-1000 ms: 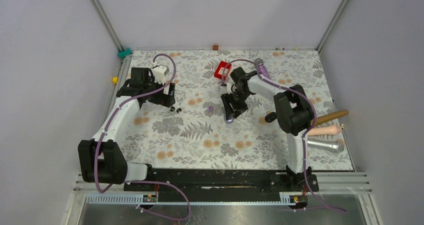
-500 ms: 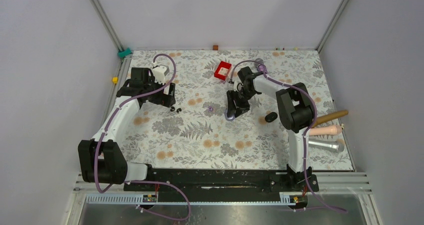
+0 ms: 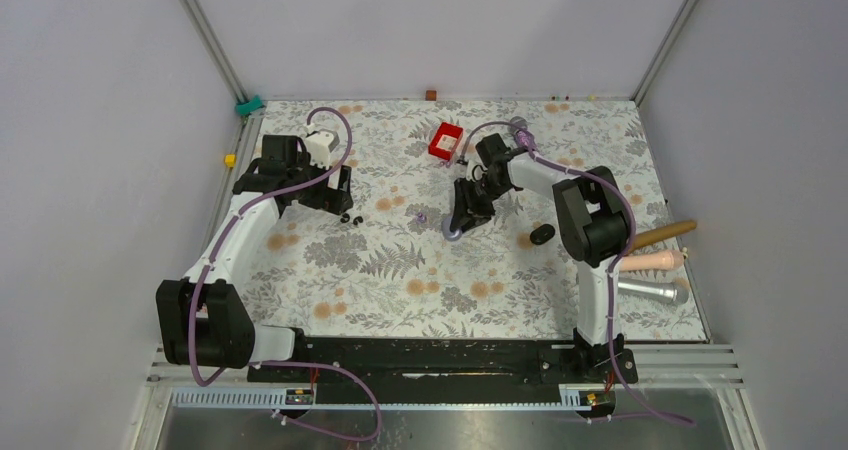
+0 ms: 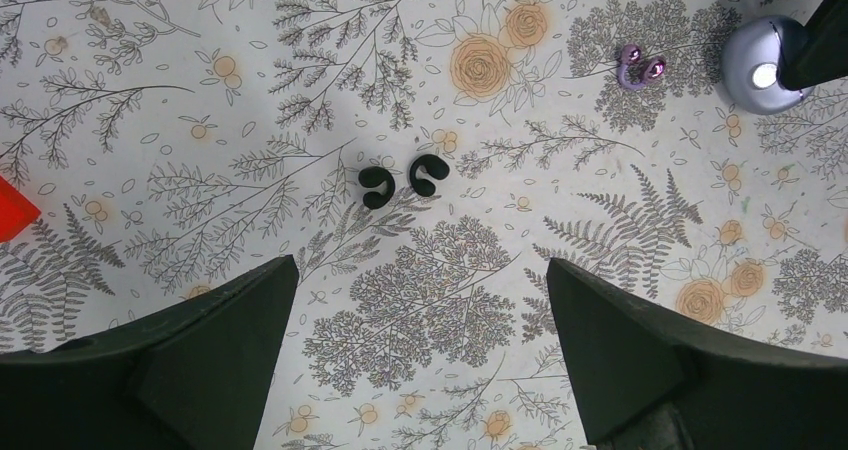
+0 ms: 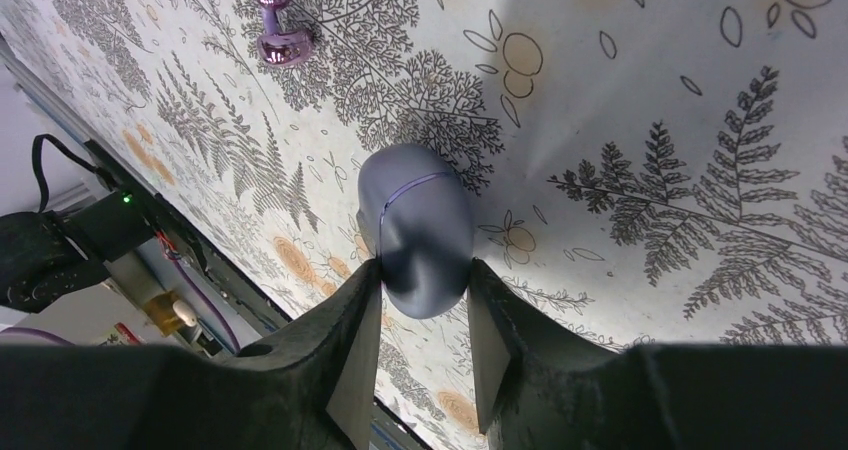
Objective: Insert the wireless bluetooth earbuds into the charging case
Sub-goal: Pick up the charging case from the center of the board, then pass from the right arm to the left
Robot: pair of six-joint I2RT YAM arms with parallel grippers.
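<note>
Pale grey walls with metal corner posts close in a table (image 3: 400, 280) spread with a cloth printed in grey ferns and orange flowers. Toward the far left corner of the surface the left gripper (image 4: 415, 270) hangs with its jaws spread wide and nothing between them. The wireless bluetooth earbuds (image 4: 375, 186) lie side by side on the cloth just beyond its fingertips, apart from them. Near the middle of the surface, a little toward the far edge, the right gripper (image 5: 422, 270) has its fingers pressed on both sides of the charging case (image 5: 418, 220), which is down at the cloth with its lid closed. A small purple clip-on earbud (image 5: 275, 25) lies near the case, on its left. A red box (image 3: 445, 141) sits toward the far edge, a black oval object (image 3: 542, 234) lies right of the case, and a silver microphone (image 3: 650, 290) lies at the right edge
</note>
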